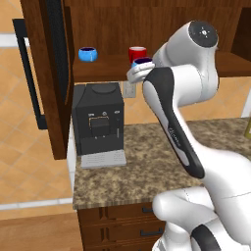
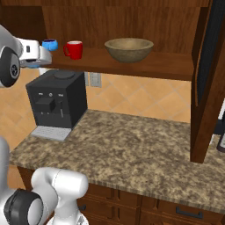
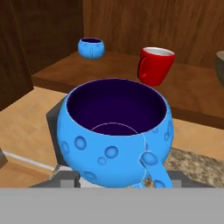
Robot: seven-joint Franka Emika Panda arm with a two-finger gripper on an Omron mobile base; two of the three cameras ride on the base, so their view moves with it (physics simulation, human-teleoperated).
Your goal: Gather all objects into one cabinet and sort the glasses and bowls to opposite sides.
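My gripper (image 3: 120, 178) is shut on a bright blue mug (image 3: 118, 140), held upright just in front of the open cabinet's shelf (image 1: 103, 66). From the left the held mug (image 1: 142, 61) shows above the white hand. On the shelf stand a second blue mug (image 3: 91, 47) at the far left and a red cup (image 3: 155, 65) to the right of it. The same red cup (image 2: 74, 49) and blue mug (image 2: 49, 44) show from the right, with the wide wooden bowl (image 2: 129, 49) further right on the shelf.
A black coffee machine (image 1: 98, 122) stands on the speckled counter (image 1: 142, 166) below the shelf's left part. The cabinet door (image 1: 49, 73) hangs open at the left, and another door (image 2: 206, 79) juts out at the right. Drawers (image 1: 122, 220) sit under the counter.
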